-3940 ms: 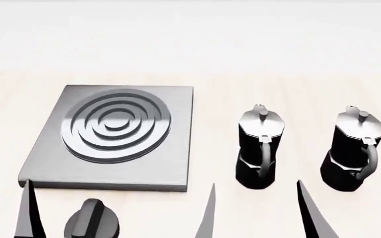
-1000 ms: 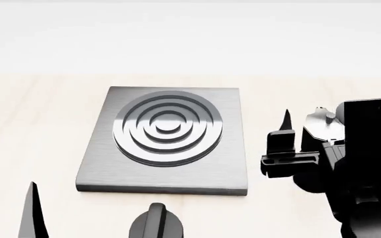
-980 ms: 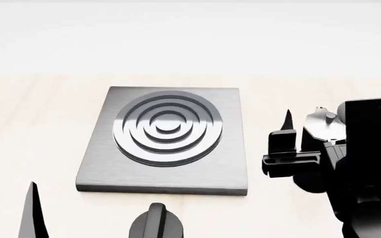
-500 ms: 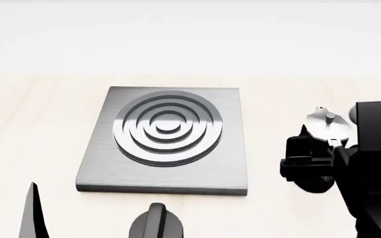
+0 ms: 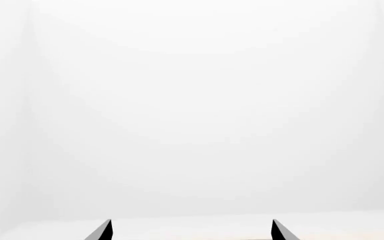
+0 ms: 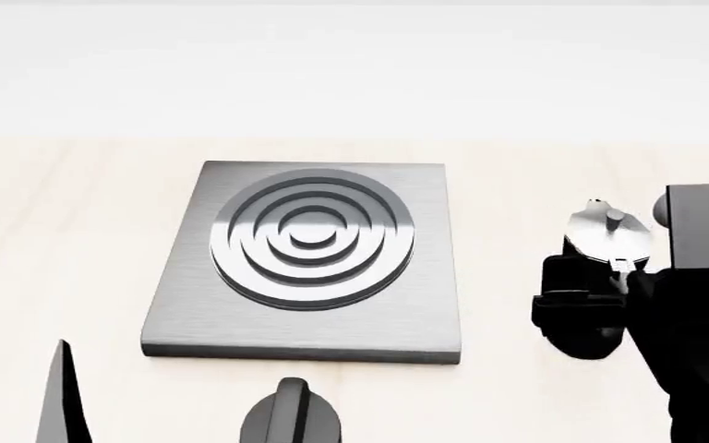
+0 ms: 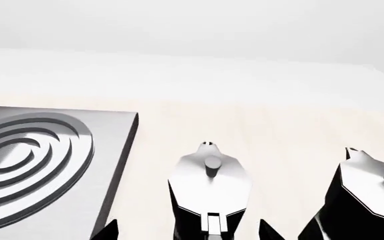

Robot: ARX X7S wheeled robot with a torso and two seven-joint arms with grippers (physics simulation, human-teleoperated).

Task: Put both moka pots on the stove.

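Note:
The grey stove (image 6: 306, 254) lies on the pale table; it also shows in the right wrist view (image 7: 38, 165). One moka pot (image 7: 209, 187) stands to its right, lid and handle toward me; in the head view its silvery lid (image 6: 607, 229) and part of its black body show past my right arm. The second moka pot (image 7: 369, 197) stands further right and is hidden by the arm in the head view. My right gripper (image 7: 188, 231) is open, its fingertips either side of the nearer pot, apart from it. My left gripper (image 5: 190, 232) is open and empty.
A short black round knob (image 6: 291, 415) sits on the table just in front of the stove's near edge. One left fingertip (image 6: 62, 392) shows at the lower left. The table's far edge meets a white wall.
My right arm has moved right and forward. Its open jaws now straddle the nearer pot, and the finger right of the pot is close beside it. The left gripper has not moved.

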